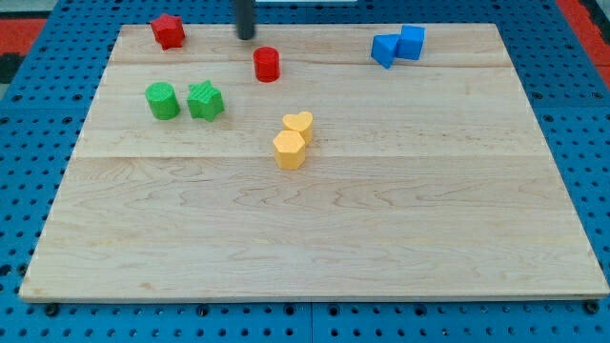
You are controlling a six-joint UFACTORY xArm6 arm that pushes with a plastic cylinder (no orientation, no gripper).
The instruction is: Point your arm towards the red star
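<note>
The red star (pixel 168 30) sits at the board's top left corner. My tip (pixel 247 37) stands near the view's top edge, to the right of the red star and just up-left of the red cylinder (pixel 267 64). It touches no block.
A green cylinder (pixel 162 100) and a green star (pixel 205 100) sit side by side at the left. A yellow heart (pixel 298 125) touches a yellow hexagon (pixel 290 150) near the middle. Two blue blocks (pixel 398 45) sit together at the top right. The wooden board (pixel 315 238) lies on a blue pegboard.
</note>
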